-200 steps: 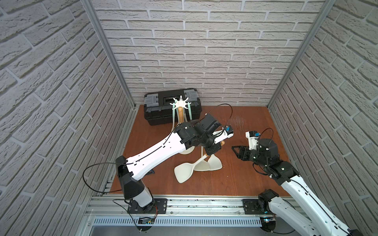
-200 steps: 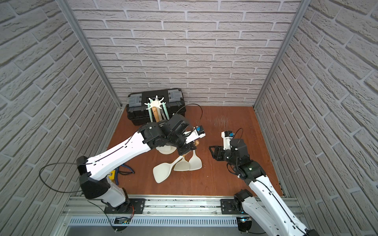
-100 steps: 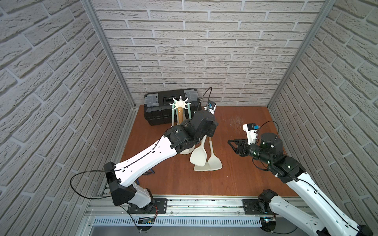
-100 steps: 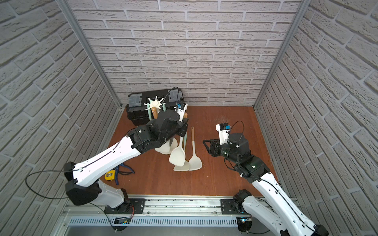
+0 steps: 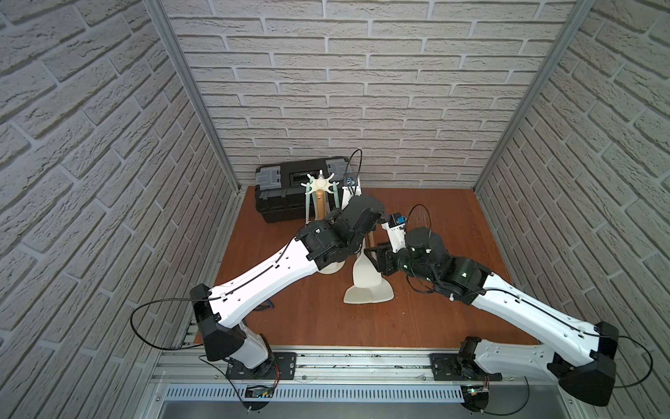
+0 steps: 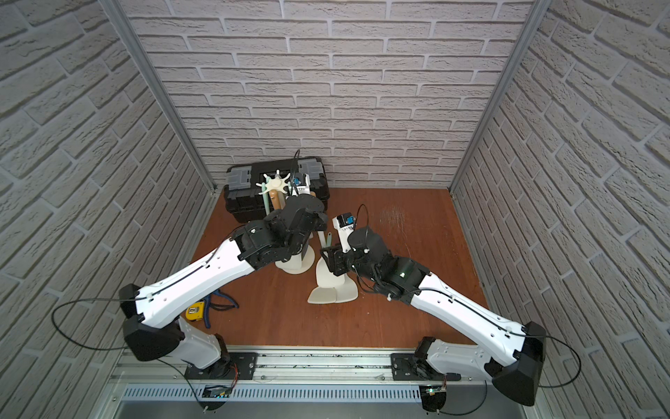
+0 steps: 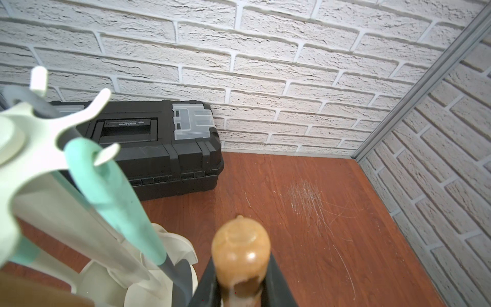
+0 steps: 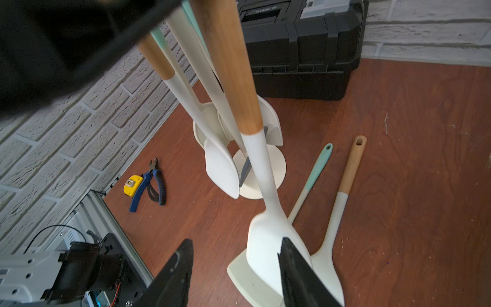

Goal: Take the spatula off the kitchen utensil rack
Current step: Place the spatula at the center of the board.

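The spatula (image 8: 247,79) is pinched by its wooden top end in the left hand (image 7: 240,279) and is held clear of the kitchen utensil rack (image 5: 321,184), at about 4 o'clock of the crown in a top view, while the right hand (image 8: 236,242) is spread open beside its handle. Because only the handle's tip is held, the spatula could be twisted loose if the right hand is closed off-centre, and dropped onto the two utensils (image 8: 350,164) lying on the worktop (image 5: 417,315).

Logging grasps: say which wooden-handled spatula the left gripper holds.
The upright spatula, clamped in the left gripper; the hanging spatula is on the rack, the flat spatula on the table.
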`<action>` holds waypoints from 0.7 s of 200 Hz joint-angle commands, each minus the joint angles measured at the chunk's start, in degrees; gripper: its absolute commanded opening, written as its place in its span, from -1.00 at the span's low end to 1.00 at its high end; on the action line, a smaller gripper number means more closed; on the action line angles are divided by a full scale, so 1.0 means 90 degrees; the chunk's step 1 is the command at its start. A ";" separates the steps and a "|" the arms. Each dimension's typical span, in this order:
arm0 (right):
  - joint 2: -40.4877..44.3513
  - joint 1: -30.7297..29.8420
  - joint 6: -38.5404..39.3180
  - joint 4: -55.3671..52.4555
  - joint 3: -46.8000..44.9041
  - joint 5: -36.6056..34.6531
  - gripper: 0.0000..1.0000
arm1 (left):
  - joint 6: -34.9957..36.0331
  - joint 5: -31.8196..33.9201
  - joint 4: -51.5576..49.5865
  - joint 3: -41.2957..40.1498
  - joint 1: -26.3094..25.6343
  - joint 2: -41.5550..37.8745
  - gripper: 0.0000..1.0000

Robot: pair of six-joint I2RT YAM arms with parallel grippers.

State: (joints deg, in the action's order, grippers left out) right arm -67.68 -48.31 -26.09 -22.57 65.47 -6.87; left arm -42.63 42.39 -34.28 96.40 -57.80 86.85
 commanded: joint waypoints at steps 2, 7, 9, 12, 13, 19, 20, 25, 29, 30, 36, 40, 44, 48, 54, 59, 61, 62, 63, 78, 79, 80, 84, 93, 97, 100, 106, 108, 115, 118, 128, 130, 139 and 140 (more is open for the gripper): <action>-0.0328 -0.0088 0.0246 0.0155 0.0488 -0.0468 0.04 | -0.0511 0.0178 0.0139 0.0038 -0.0002 -0.0416 -1.00; -0.0416 -0.0102 0.0276 0.0189 0.0547 -0.0439 0.04 | -0.0530 0.0163 0.0131 0.0004 -0.0003 -0.0461 -1.00; -0.0446 -0.0108 0.0285 0.0204 0.0574 -0.0426 0.03 | -0.0535 0.0163 0.0128 -0.0003 -0.0003 -0.0468 -1.00; -0.0502 -0.0117 0.0302 0.0219 0.0613 -0.0399 0.04 | -0.0549 0.0165 0.0123 -0.0023 -0.0003 -0.0494 -1.00; -0.0524 -0.0124 0.0307 0.0221 0.0624 -0.0389 0.03 | -0.0557 0.0164 0.0120 -0.0030 -0.0003 -0.0497 -1.00; -0.0614 -0.0144 0.0353 0.0241 0.0698 -0.0343 0.03 | -0.0597 0.0163 0.0118 -0.0094 -0.0003 -0.0544 -1.00; -0.0624 -0.0151 0.0361 0.0241 0.0706 -0.0337 0.03 | -0.0601 0.0163 0.0118 -0.0105 -0.0003 -0.0556 -1.00; -0.0711 -0.0187 0.0387 0.0237 0.0761 -0.0330 0.03 | -0.0633 0.0163 0.0126 -0.0172 0.0002 -0.0592 -1.00; -0.0772 -0.0202 0.0404 0.0219 0.0801 -0.0345 0.02 | -0.0652 0.0163 0.0136 -0.0216 0.0002 -0.0630 -1.00; -0.0786 -0.0205 0.0411 0.0216 0.0811 -0.0352 0.02 | -0.0658 0.0168 0.0137 -0.0224 0.0004 -0.0643 -1.00; -0.0863 -0.0231 0.0436 0.0172 0.0863 -0.0390 0.02 | -0.0690 0.0164 0.0154 -0.0289 0.0008 -0.0692 -1.00; -0.0912 -0.0237 0.0451 0.0127 0.0890 -0.0444 0.02 | -0.0702 0.0155 0.0157 -0.0331 0.0005 -0.0728 -1.00; -0.0959 -0.0245 0.0464 0.0097 0.0914 -0.0485 0.02 | -0.0727 0.0153 0.0157 -0.0360 0.0006 -0.0757 -1.00; -0.0990 -0.0254 0.0483 0.0073 0.0934 -0.0547 0.02 | -0.0735 0.0152 0.0157 -0.0393 0.0007 -0.0784 -1.00; -0.1043 -0.0255 0.0509 0.0031 0.0946 -0.0631 0.02 | -0.0748 0.0149 0.0157 -0.0422 0.0006 -0.0819 -1.00; -0.1065 -0.0257 0.0540 0.0019 0.0936 -0.0710 0.02 | -0.0749 0.0144 0.0150 -0.0453 0.0006 -0.0851 -1.00; -0.1072 -0.0257 0.0558 0.0010 0.0935 -0.0737 0.02 | -0.0746 0.0136 0.0145 -0.0461 0.0006 -0.0863 -1.00; -0.1073 -0.0257 0.0566 0.0009 0.0932 -0.0749 0.02 | -0.0749 0.0130 0.0141 -0.0464 0.0006 -0.0872 -1.00; -0.1078 -0.0257 0.0575 0.0008 0.0935 -0.0764 0.01 | -0.0750 0.0132 0.0139 -0.0465 0.0001 -0.0871 -1.00; -0.1093 -0.0256 0.0727 0.0026 0.0890 -0.0971 -0.05 | -0.0742 0.0083 0.0071 -0.0486 0.0007 -0.0920 -1.00; -0.1088 -0.0251 0.0738 0.0027 0.0890 -0.0987 -0.06 | -0.0747 0.0074 0.0070 -0.0486 0.0007 -0.0920 -1.00; -0.1086 -0.0254 0.0749 0.0032 0.0885 -0.1001 -0.06 | -0.0744 0.0070 0.0065 -0.0486 0.0006 -0.0920 -1.00; -0.1091 -0.0257 0.0784 0.0050 0.0873 -0.1040 -0.09 | -0.0743 0.0043 0.0055 -0.0491 0.0006 -0.0929 -1.00; -0.1098 -0.0256 0.0882 0.0095 0.0858 -0.1106 -0.17 | -0.0760 -0.0040 0.0049 -0.0496 0.0017 -0.0949 -1.00; -0.1107 -0.0257 0.0926 0.0112 0.0860 -0.1113 -0.22 | -0.0775 -0.0079 0.0048 -0.0504 0.0024 -0.0949 -1.00; -0.1105 -0.0257 0.0964 0.0128 0.0867 -0.1125 -0.27 | -0.0780 -0.0103 0.0049 -0.0513 0.0021 -0.0958 -1.00; -0.1131 -0.0257 0.1023 0.0152 0.0878 -0.1131 -0.34 | -0.0780 -0.0166 0.0045 -0.0506 0.0015 -0.0959 -1.00; -0.1134 -0.0257 0.1050 0.0154 0.0879 -0.1126 -0.36 | -0.0785 -0.0183 0.0046 -0.0511 0.0016 -0.0966 -1.00; -0.1160 -0.0256 0.1107 0.0180 0.0893 -0.1122 -0.40 | -0.0807 -0.0247 0.0031 -0.0519 0.0016 -0.0968 -1.00; -0.1177 -0.0257 0.1136 0.0196 0.0906 -0.1105 -0.40 | -0.0821 -0.0270 0.0017 -0.0510 0.0016 -0.0976 -1.00; -0.1224 -0.0255 0.1238 0.0248 0.0909 -0.1077 -0.40 | -0.0849 -0.0349 -0.0003 -0.0525 0.0027 -0.0994 -1.00; -0.1236 -0.0256 0.1251 0.0258 0.0916 -0.1071 -0.39 | -0.0856 -0.0361 -0.0015 -0.0525 0.0033 -0.0997 -1.00; -0.1277 -0.0253 0.1308 0.0277 0.0933 -0.1056 -0.35 | -0.0890 -0.0430 -0.0047 -0.0525 0.0045 -0.1002 -1.00; -0.1283 -0.0260 0.1312 0.0274 0.0936 -0.1049 -0.35 | -0.0889 -0.0436 -0.0043 -0.0521 0.0045 -0.1004 -1.00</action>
State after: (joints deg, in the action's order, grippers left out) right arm -78.41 -50.26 -17.28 -22.87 72.75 -15.07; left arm -49.23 40.40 -35.94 92.16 -57.78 79.75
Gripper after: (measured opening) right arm 0.309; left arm 0.232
